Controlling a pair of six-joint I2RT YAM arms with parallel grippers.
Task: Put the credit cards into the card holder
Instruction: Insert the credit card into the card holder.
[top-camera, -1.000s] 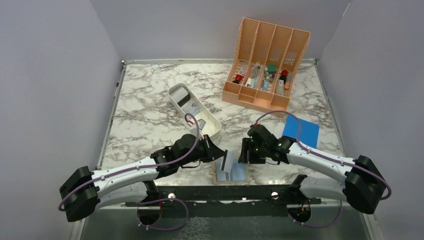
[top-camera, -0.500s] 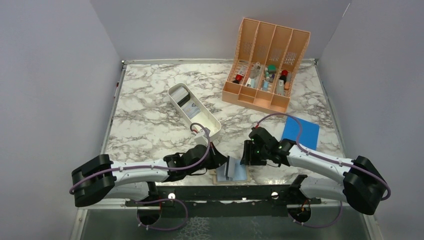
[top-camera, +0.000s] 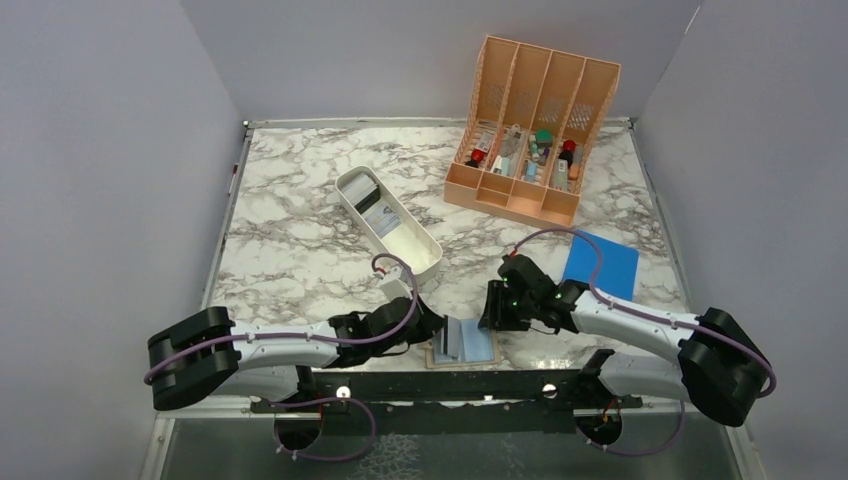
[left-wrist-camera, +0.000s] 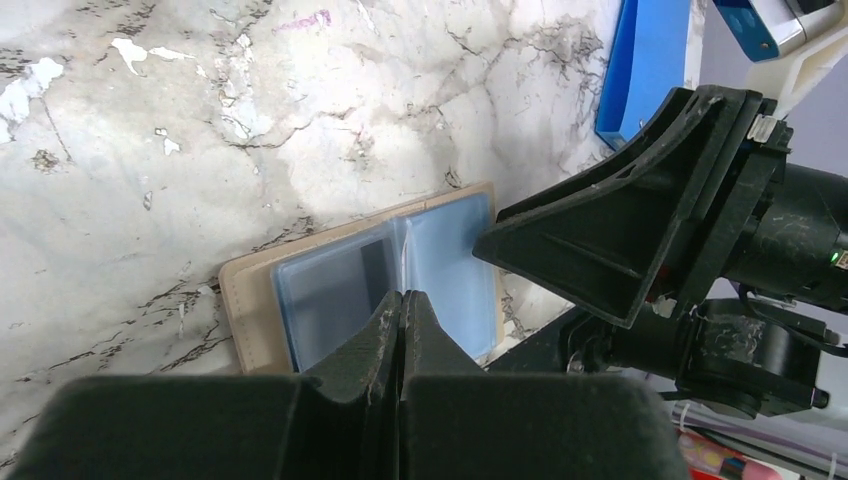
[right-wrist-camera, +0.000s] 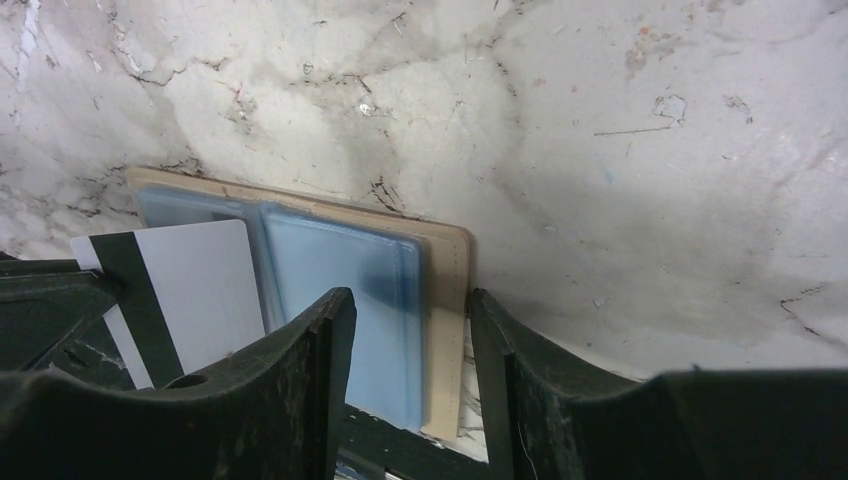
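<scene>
Your card holder (top-camera: 472, 346) is lying open and flat at the near edge of the table (top-camera: 300, 230). The tan cover is face down, so only a thin tan border shows around the blue-grey pockets. One credit card (right-wrist-camera: 190, 285), pale grey with a black stripe along one side, is tilted over the holder's left half, right by the fold. It's pinched in your left gripper (left-wrist-camera: 402, 300). Can't tell if its edge is in a pocket yet. More cards (top-camera: 377, 212) sit farther back in the white tray (top-camera: 413, 241).

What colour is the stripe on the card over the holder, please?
Black, on a pale card; clearest in the right wrist view.
</scene>
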